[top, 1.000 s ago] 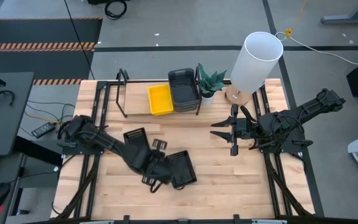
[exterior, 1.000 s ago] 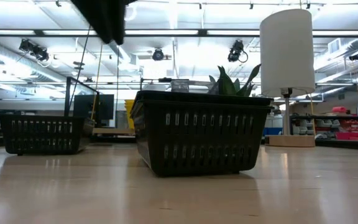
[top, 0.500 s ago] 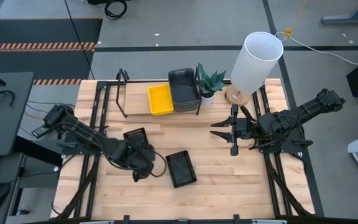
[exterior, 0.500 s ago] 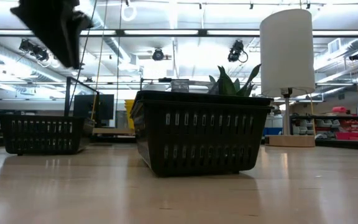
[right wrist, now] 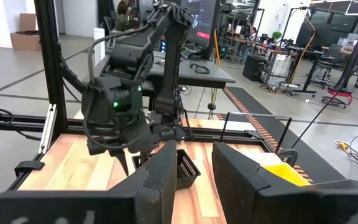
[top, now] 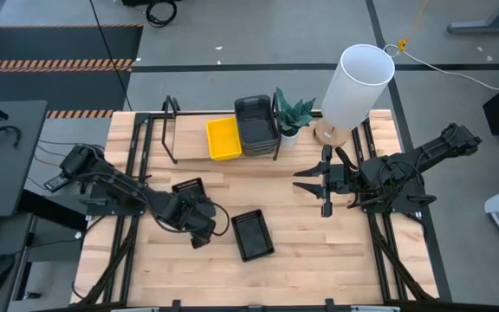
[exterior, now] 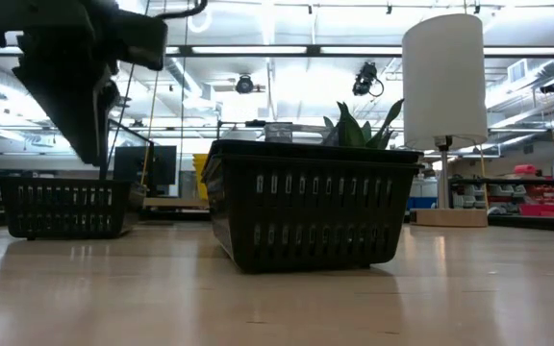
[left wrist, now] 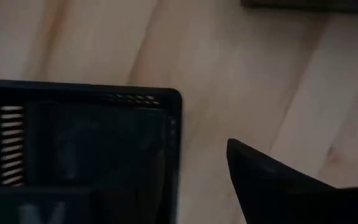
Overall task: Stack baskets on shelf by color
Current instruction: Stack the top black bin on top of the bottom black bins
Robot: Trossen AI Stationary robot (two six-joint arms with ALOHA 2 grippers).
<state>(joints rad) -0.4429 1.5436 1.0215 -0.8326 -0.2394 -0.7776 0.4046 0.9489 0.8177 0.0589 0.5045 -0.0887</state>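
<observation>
Hovering above the table (top: 319, 260) between two black mesh baskets, the left hand (top: 204, 232) grasps nothing, its fingers spread. One basket (top: 253, 235) lies just beside it, the other (top: 189, 187) near the shelf (top: 189, 149), where a yellow basket (top: 223, 139) and dark grey baskets (top: 255, 124) sit. The right hand (top: 308, 185) waits apart, fingers parted, empty.

You can see a tall white lamp (top: 356, 85) at the far side of the wooden table (top: 319, 243), on a round wooden base. A small green plant (top: 292, 113) in a white pot stands just beside it. A grey desk (top: 7, 156) stands near the table.
</observation>
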